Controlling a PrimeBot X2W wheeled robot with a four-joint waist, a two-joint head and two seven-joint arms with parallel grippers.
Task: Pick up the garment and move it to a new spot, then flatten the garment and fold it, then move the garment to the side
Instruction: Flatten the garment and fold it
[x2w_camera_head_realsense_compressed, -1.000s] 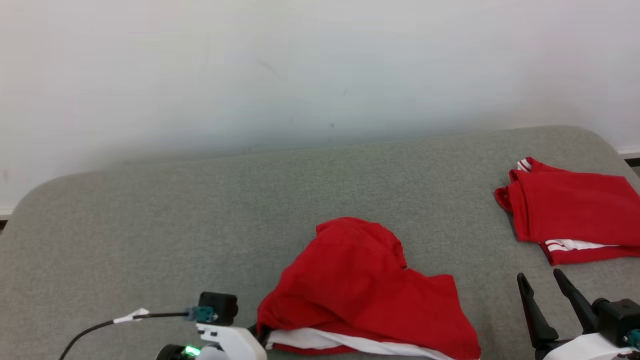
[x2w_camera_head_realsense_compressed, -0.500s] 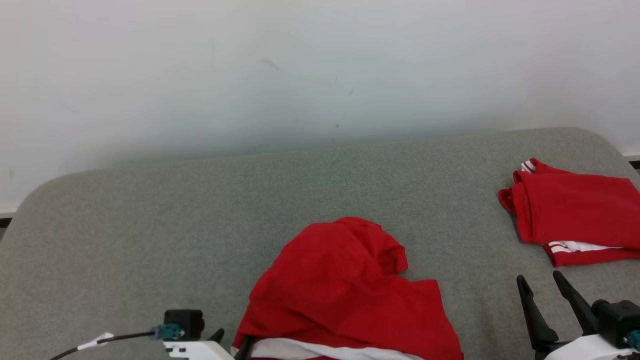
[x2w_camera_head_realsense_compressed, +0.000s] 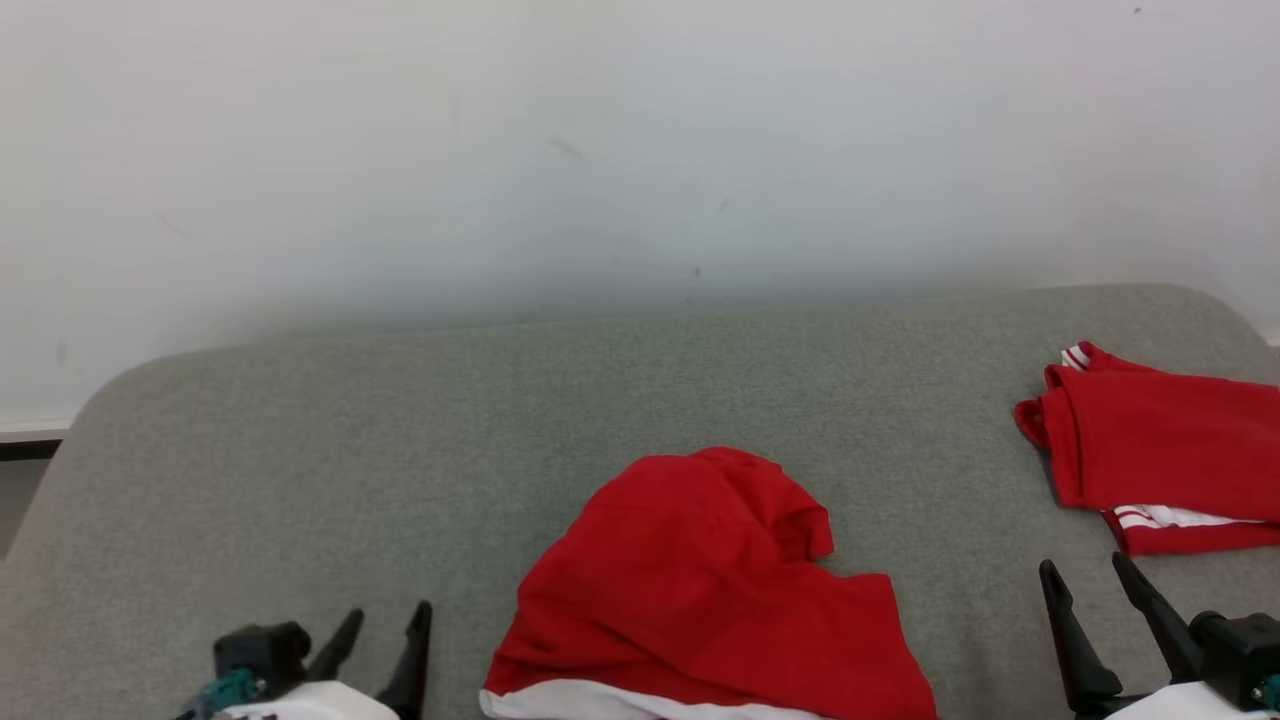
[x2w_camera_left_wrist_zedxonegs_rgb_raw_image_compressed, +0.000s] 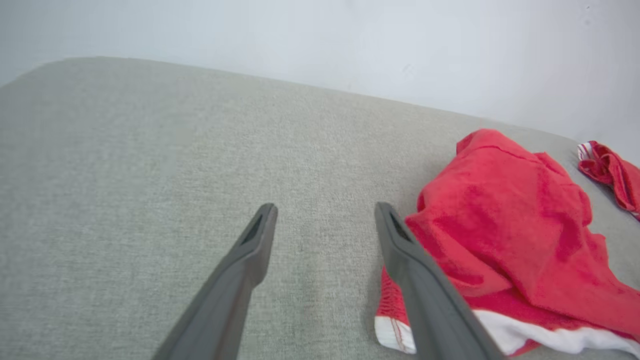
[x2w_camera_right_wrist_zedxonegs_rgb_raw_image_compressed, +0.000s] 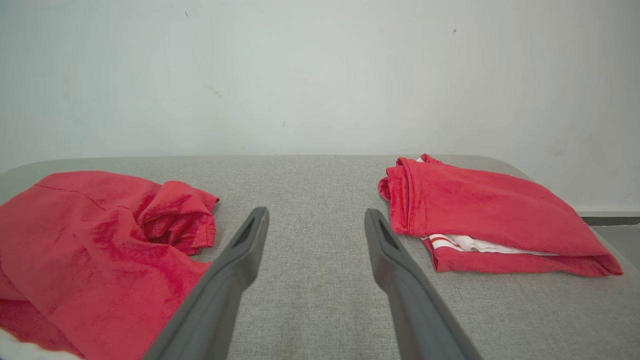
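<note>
- Head view first, and the pale wall (x2w_camera_head_realsense_compressed: 640, 150) takes the whole upper half of the frame, a few faint scuffs on it.
- Below it, the grey fabric surface (x2w_camera_head_realsense_compressed: 300, 450) runs edge to edge across the lower half, its far corners rounded at upper left and upper right.
- Now the garment (x2w_camera_head_realsense_compressed: 700, 580): a rumpled red heap lying at bottom centre on the grey fabric, with a white band along its lower edge where the frame cuts it off. In the right wrist view it sits at lower left, a bunched fold poking toward the centre.
- Over at the right edge, mid-height, there's the folded garment (x2w_camera_head_realsense_compressed: 1160, 450), also red. It lies neat and flat, with a white striped layer peeking out at its lower side, well apart from the heap.
- Lower right corner, the right gripper (x2w_camera_head_realsense_compressed: 1083, 562): two dark fingers spread wide, holding nothing. In its own wrist view they point up the bare grey strip between the heap and the folded piece.
- Lower left, the left gripper (x2w_camera_head_realsense_compressed: 391, 610): fingers parted as well, near the heap's left edge. In the left wrist view grey fabric lies between the two fingers. The right-hand one crosses in front of the heap's white-trimmed corner, and whether it touches the cloth I cannot tell.
</note>
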